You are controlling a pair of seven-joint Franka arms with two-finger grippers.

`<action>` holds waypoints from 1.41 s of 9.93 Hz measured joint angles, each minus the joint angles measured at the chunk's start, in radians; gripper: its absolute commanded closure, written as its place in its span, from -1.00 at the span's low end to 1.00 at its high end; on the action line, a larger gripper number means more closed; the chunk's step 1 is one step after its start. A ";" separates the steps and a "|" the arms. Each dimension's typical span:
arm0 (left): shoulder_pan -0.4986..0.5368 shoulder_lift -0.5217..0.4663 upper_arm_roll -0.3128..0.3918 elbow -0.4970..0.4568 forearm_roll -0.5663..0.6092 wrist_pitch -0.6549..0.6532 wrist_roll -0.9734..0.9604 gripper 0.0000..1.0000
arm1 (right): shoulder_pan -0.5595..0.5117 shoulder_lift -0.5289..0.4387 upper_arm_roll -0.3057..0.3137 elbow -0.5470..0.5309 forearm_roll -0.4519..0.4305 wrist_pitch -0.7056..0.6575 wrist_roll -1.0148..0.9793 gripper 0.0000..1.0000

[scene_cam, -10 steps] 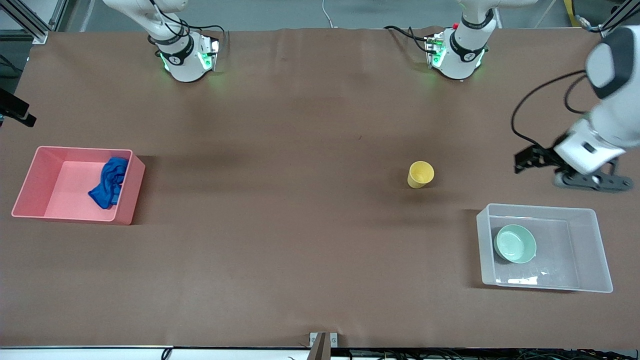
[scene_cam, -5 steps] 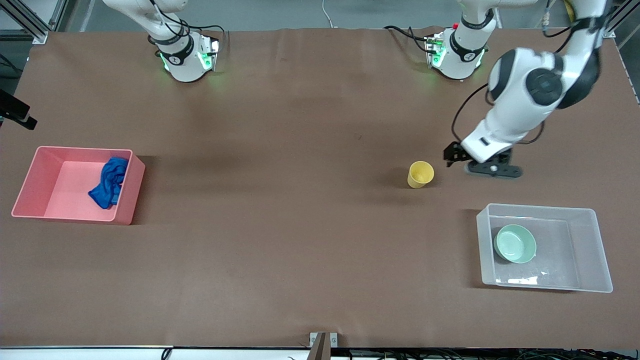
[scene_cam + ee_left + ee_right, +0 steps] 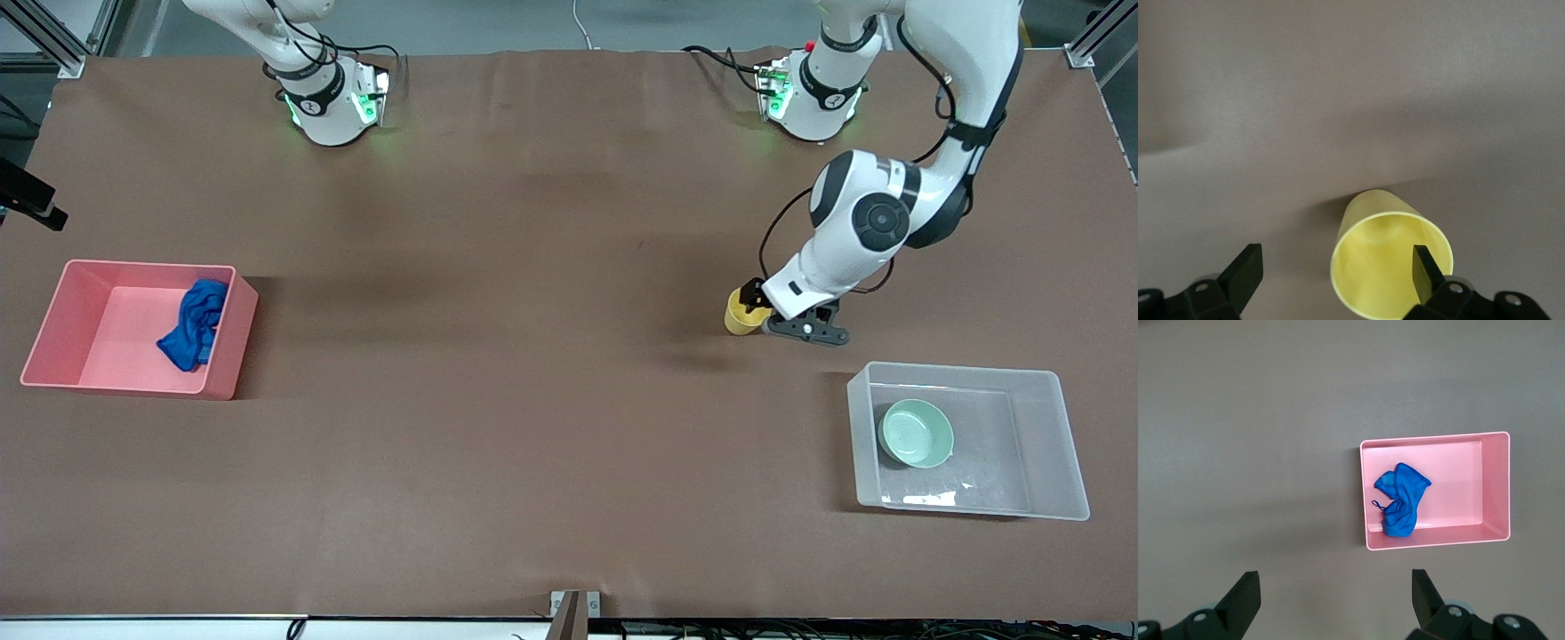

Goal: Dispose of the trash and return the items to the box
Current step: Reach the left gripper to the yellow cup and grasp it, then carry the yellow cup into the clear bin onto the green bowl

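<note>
The yellow cup (image 3: 736, 318) stands on the brown table, open end up. My left gripper (image 3: 756, 309) is open at the cup. In the left wrist view, one finger (image 3: 1426, 270) is over the mouth of the cup (image 3: 1385, 267) and the other (image 3: 1245, 273) is well outside it; the gripper's middle (image 3: 1337, 275) is at the cup's rim. The mint-green bowl (image 3: 916, 433) lies in the clear box (image 3: 1058, 444). The blue rag (image 3: 194, 324) lies in the pink bin (image 3: 53, 324). My right gripper (image 3: 1335, 597) is open and empty, high over the table; its view shows the rag (image 3: 1401, 500).
The clear box stands at the left arm's end of the table, nearer the front camera than the cup. The pink bin (image 3: 1495, 487) stands at the right arm's end. Both arm bases (image 3: 329, 98) stand along the table's edge farthest from the camera.
My left arm has swung in from the left arm's end of the table to the yellow cup, and its open gripper now straddles the cup's rim. Nothing else moved.
</note>
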 measured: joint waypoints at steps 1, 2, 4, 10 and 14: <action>-0.001 0.021 -0.005 0.001 0.021 0.002 0.000 -0.49 | 0.000 0.000 0.000 0.000 0.000 -0.001 0.000 -1.00; -0.001 0.038 -0.006 0.001 0.035 0.005 0.000 0.64 | 0.000 0.000 0.000 0.000 0.000 -0.001 0.000 -1.00; -0.001 0.062 -0.006 0.001 0.042 0.015 0.000 1.00 | 0.000 0.000 0.000 0.000 0.000 -0.001 0.000 -1.00; -0.001 0.052 -0.006 0.016 0.047 -0.003 0.004 1.00 | -0.007 0.003 -0.001 0.000 0.000 -0.019 0.000 -1.00; 0.008 -0.030 0.004 0.164 0.048 -0.225 0.017 1.00 | -0.005 0.003 0.000 0.000 0.000 -0.032 0.000 -1.00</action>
